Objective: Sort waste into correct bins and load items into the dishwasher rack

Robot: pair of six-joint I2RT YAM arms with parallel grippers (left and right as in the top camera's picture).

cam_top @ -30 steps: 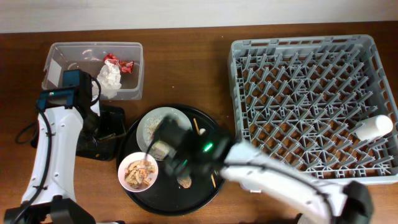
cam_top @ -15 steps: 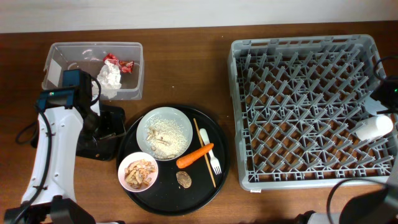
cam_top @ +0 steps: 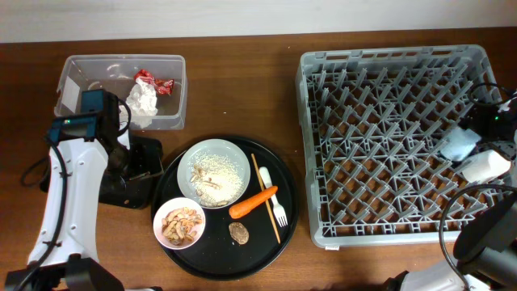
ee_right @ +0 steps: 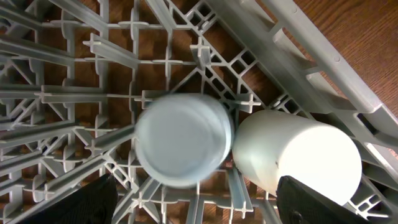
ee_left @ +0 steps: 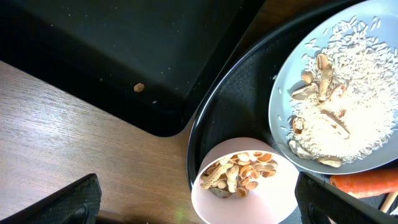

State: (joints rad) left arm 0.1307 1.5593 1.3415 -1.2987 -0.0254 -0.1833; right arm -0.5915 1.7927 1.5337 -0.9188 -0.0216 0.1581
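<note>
Closest to the near edge of the desk, left of its middle, one pink bowl (cam_top: 157, 220) of beige scraps (ee_left: 239, 174) and one small brown lump (cam_top: 238, 232) sit on the round black tray (cam_top: 214, 252). Just beyond them lie one carrot (cam_top: 253, 203), one fork (cam_top: 279, 215) and the chopsticks (cam_top: 274, 227); I cannot tell whether there are two sticks. One plate (cam_top: 184, 162) carries rice (cam_top: 222, 170) and more scraps. The food is on the dishes, so I judge they must be emptied before racking.

The left gripper (ee_left: 198, 186) hovers above the bowl's rim and the corner of the shallow black tray (ee_left: 124, 56), towards the left edge. Its fingers are spread wide and hold nothing. It is well placed to lift the bowl and tip it there.

The rack (cam_top: 388, 56) fills the right half of the desk. Two cups are in it, close to the right edge: one blue cup (cam_top: 458, 144), round face up, and touching it one white cup (cam_top: 487, 166) on its side. The right gripper (ee_right: 194, 183) hangs over the blue cup with fingers parted clear of it. The cup looks to rest among the pegs on its own.

At the far left corner the clear tub (cam_top: 81, 69) holds one napkin (cam_top: 142, 103) and one red wrapper (cam_top: 153, 82), so the dry rubbish seems sorted. That makes two bins.
</note>
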